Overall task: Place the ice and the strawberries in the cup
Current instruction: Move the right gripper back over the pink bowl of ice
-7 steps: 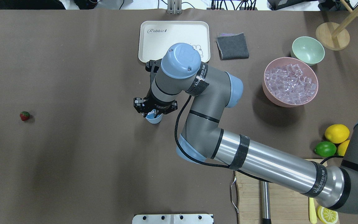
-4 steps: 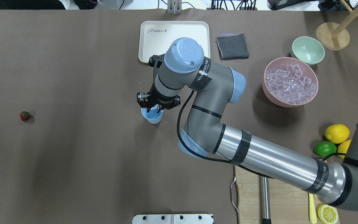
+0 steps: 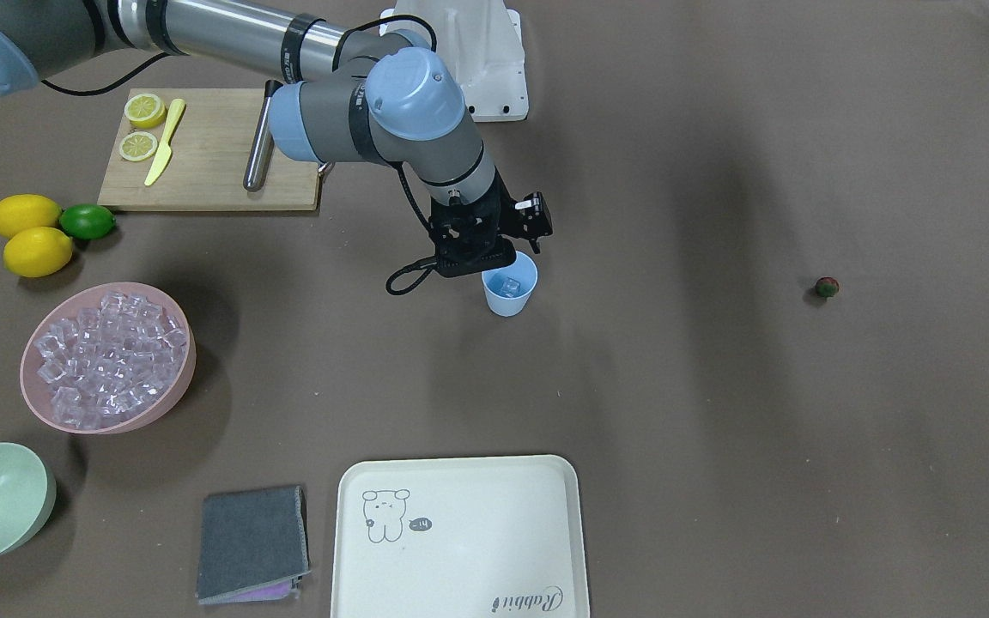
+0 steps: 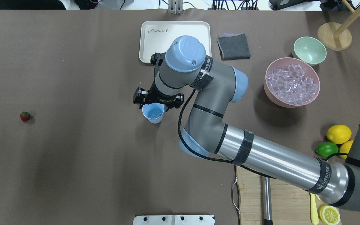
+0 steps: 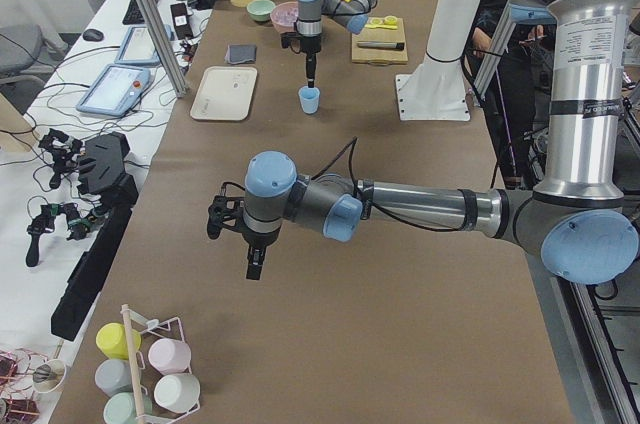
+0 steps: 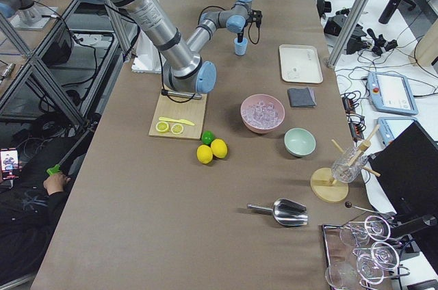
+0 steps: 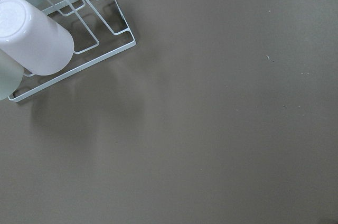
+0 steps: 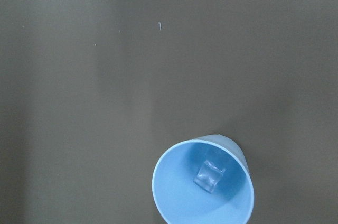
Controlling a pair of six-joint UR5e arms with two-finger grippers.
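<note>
The light blue cup (image 4: pixel 152 113) stands upright mid-table with one ice (image 8: pixel 209 175) cube lying on its bottom, also seen from the front (image 3: pixel 508 286). My right gripper (image 4: pixel 156 103) hangs just above and behind the cup's rim (image 3: pixel 477 266), open, with nothing in it. More ice fills the pink bowl (image 4: pixel 292 82) to the right. The strawberry (image 4: pixel 24 116) lies alone far to the left, red with a green top (image 3: pixel 827 287). My left gripper (image 5: pixel 252 266) shows only in the left side view, pointing down above bare table; I cannot tell its state.
A cream tray (image 4: pixel 175 40) and a grey cloth (image 4: pixel 233 46) lie behind the cup. A pale green bowl (image 4: pixel 309 50) sits past the pink one. Lemons (image 4: pixel 338 133), a lime (image 4: pixel 327 149) and a cutting board (image 4: pixel 280 193) are near right. A cup rack (image 7: pixel 37 39) stands near my left wrist.
My right gripper lifted and drew back from over the cup's mouth. The ice cube it held now lies inside the cup.
</note>
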